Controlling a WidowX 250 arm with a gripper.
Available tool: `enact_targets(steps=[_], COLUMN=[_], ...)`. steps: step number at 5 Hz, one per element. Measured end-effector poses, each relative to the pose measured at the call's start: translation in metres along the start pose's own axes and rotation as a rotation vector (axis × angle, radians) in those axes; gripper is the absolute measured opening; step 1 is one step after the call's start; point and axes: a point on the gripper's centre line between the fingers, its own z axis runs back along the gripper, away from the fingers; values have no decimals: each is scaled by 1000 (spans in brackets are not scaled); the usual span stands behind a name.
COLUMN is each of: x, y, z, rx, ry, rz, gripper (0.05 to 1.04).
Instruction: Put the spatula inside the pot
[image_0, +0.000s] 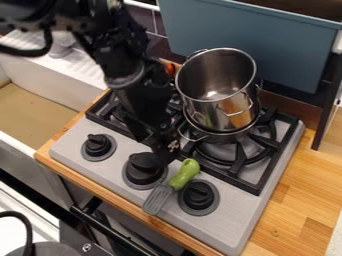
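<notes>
The task stood at its picking stage: the spatula with a rounded green handle and a grey slotted blade (184, 173) lay outside the pot, on the pale grey stove top (228, 224), below the centre of the frame. Its handle pointed up and to the right, its blade down and to the left. The black two-finger gripper (168, 148) hung just above and to the left of the handle's end, near the middle of the frame. Whether it was spread wide or drawn narrow, I could not tell, nor whether it touched the handle.

The next move seemed to call for lining up over the green handle and gaining a firm grip, then a lift high enough to clear the tall shiny steel pot with wire handles (200, 103) at upper right of centre. The pot's mouth was open upward, and it sat over a lower steel pan (227, 136) on the black iron grate (244, 183).

Room around the spatula looked tight. The blade lay between the large black middle knob (143, 169) and the round black right knob (198, 195), close beside the latter, and its tip reached toward the stove's front edge. A straight lift would probably have been safer than a sideways drag. Behind the pot, the blue-grey panel (250, 40) stood near, limiting any overshoot, and a brushed rim might have shifted the stack.
</notes>
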Motion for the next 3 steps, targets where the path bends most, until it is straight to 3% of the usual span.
enact_targets(steps=[2, 3], x=[-8, -12], y=[-5, -12], z=[-22, -28], rx=[39, 24], ry=[24, 10], rz=[-45, -33], gripper=[999, 999])
